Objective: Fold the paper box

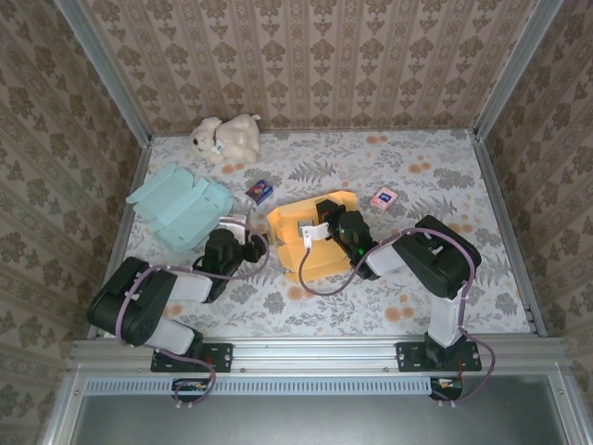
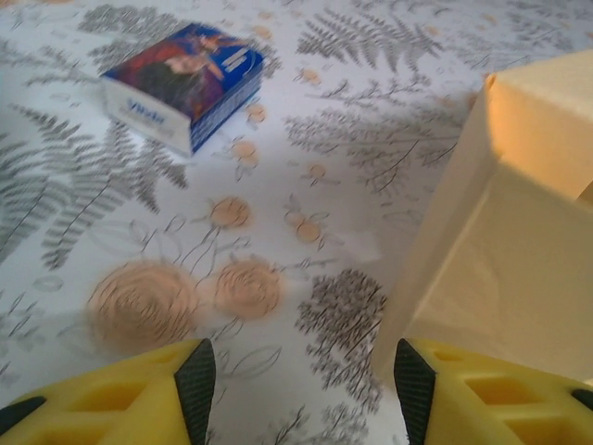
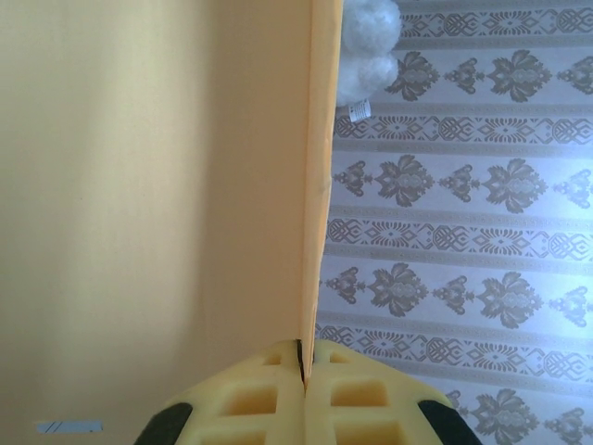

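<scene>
The yellow box sits mid-bench, between the two arms and half-formed, with one wall already up.

The right claw is pinched tight on a flap of the box. From its own camera the flap runs edge-on, straight up out of the closed fingers, and the broad yellow panel falls away to the left of that edge. From above, this claw reaches in over the top of the box from the box's right side.

The left claw is spread wide and holds nothing. What matters is where the box lies from it: off to the claw's right, with the upright corner just beyond the right finger and not inside the gap. Only bare bench lies between the pads. From above, this claw waits just beside the box's left wall, and I cannot tell whether it is touching or apart.

So the left arm is the free one and the nearer to that left side. I judge that any push or grip there calls for a sideways move to the right, toward the box.

A blue pack lies beyond the box's far-left corner, clear of the work. A teal box lies farther left of the box.
</scene>
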Controlling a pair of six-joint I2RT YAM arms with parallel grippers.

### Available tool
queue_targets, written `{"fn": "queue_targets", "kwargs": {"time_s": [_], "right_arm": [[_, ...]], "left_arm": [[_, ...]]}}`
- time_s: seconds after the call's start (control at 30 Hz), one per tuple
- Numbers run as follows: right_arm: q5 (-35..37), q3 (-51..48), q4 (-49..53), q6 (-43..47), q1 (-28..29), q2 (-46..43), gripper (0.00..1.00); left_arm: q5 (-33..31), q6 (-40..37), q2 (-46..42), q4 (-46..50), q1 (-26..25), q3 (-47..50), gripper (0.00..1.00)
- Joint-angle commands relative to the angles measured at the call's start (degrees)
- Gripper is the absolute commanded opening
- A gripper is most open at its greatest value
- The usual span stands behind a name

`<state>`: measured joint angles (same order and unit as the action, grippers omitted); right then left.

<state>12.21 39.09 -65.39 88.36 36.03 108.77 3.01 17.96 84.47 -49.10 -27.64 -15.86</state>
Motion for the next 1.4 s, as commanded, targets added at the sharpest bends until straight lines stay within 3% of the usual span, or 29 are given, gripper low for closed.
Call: {"fn": "queue_targets", "kwargs": {"time_s": [0.0,0.37,0.77,1.03,1.37], "right_arm": [[-0.17,-0.77,-0.09,0.5,-0.44,0.72,0.0],[-0.12,-0.43,1.06,0.57,-0.46,0.65,0.0],[-0.26,-0.35,1.57,0.28,-0.52,0.83,0.0],[-0.08,-0.2,2.1,0.31,-0.52,0.58,0.0],[0.07,0.0,2.7,0.32,-0.52,0.71,0.0]], "left_arm": [[4.1,-1.62,2.22,-6.41,0.84,-1.72,0.57],[14.18,-1.38,6.88,-13.18,1.12,-2.18,0.56],[14.84,0.16,9.15,-13.48,1.1,-4.62,0.54],[15.0,-0.42,9.41,-13.78,1.1,-3.34,0.6],[19.93,-2.93,9.29,-15.14,1.1,-1.05,0.68]]}}
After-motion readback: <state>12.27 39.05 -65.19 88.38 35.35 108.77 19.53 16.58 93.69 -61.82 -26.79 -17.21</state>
